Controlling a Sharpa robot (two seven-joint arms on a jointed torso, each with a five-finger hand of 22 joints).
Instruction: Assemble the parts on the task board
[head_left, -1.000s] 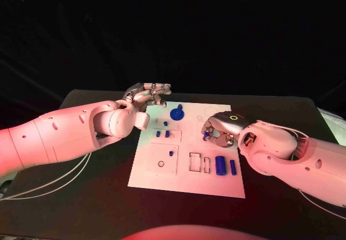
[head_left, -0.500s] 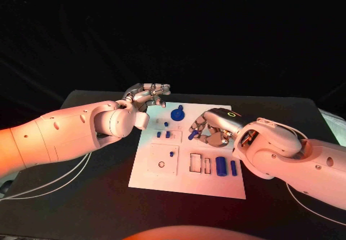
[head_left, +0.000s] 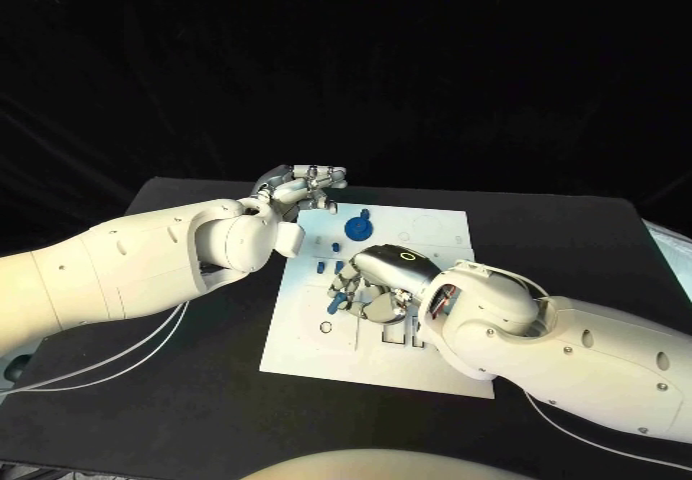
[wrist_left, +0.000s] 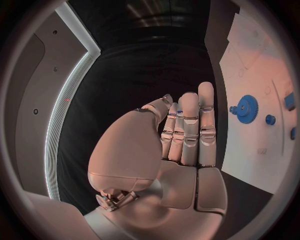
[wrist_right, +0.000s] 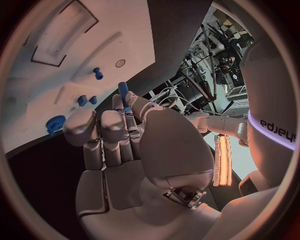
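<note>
The right hand (head_left: 372, 285) hovers low over the middle of the white board (head_left: 315, 358), fingers pinching a small blue peg (wrist_right: 123, 91); I judge it should be held upright over its hole before lowering; farther off, the left hand (head_left: 296, 189) waits empty beside the blue gear (head_left: 356, 228), fingers partly curled.

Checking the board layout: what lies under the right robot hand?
The right robot hand, holding a blue peg, hangs over the task board. Blue parts show beside it; anything beneath stays hidden.
</note>
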